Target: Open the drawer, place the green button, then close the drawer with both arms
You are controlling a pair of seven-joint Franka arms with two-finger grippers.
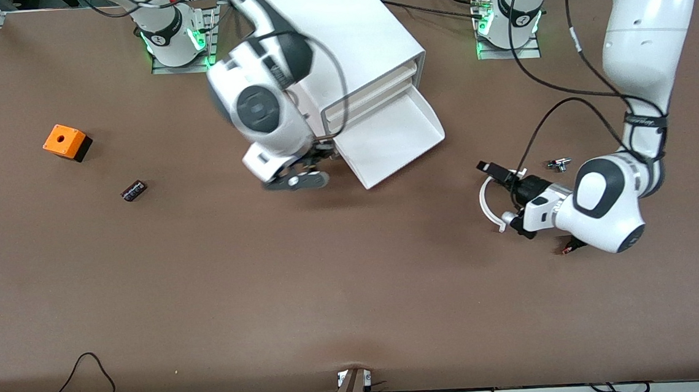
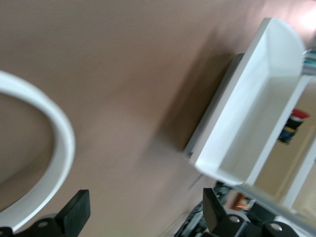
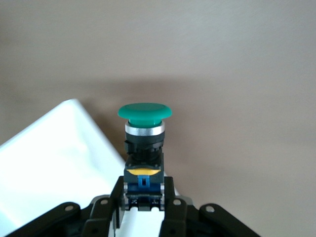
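Observation:
The white cabinet [image 1: 344,36] stands at the middle back of the table. Its lowest drawer [image 1: 394,137] is pulled out and looks empty. My right gripper [image 1: 323,151] is beside the open drawer's corner, on the right arm's side. In the right wrist view it [image 3: 144,200] is shut on the stem of the green-capped button [image 3: 144,111], held upright over the drawer's edge [image 3: 59,163]. My left gripper [image 1: 498,190] hangs low over bare table toward the left arm's end, open and empty, and its fingers [image 2: 74,212] face the drawer [image 2: 252,123].
An orange box [image 1: 66,142] and a small dark part [image 1: 134,190] lie toward the right arm's end. A small metal part [image 1: 559,164] and a black switch with an orange tip [image 1: 571,247] lie by the left arm. A white curved band [image 1: 485,202] arcs beside the left gripper.

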